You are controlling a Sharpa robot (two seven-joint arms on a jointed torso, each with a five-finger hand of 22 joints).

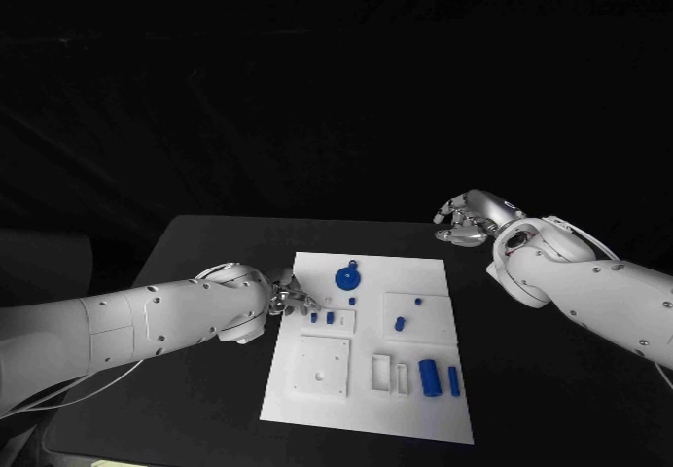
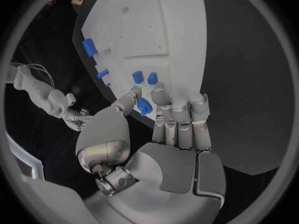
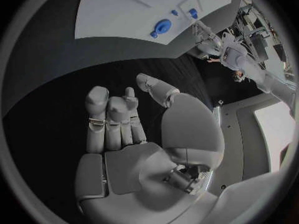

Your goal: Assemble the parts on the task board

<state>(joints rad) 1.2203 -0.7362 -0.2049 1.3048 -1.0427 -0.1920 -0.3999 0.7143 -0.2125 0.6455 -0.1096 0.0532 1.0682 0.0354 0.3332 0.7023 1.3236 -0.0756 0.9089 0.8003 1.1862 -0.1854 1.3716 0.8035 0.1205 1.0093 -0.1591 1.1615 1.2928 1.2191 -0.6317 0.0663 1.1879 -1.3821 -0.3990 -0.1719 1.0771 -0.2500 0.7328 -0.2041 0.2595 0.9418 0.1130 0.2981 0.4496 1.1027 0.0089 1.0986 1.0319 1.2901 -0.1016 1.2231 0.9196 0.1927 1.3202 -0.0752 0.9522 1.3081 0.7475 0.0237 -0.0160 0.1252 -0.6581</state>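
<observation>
On the left side of the table [image 1: 210,243], the left hand [image 1: 285,299] reaches over the left edge of the white board [image 1: 368,418]. Its thumb and fingers [image 2: 181,109] are partly open and hold nothing; the wrist view shows the blue disc beyond the fingertips, not pinched. Two small blue parts [image 2: 145,77] lie just beyond the fingertips on the board.

Toward the middle, a round blue disc [image 1: 348,280] lies near the board's far end, a small blue peg [image 1: 400,324] rests on a raised square panel, and two blue cylinders [image 1: 441,377] lie on their sides near the board's near right corner.

On the right, the right hand [image 1: 466,216] rests off the board, over bare table beyond the far right corner, well apart from every part. Its fingers [image 3: 111,119] lie side by side, slightly curled, holding nothing.

Risk, as a judgement: if the grip on a small part is shallow, the part could slip or tilt as it is lifted, and then fail to seat in its slot. The crowded fingertips could also knock the two neighbouring parts out of place.
</observation>
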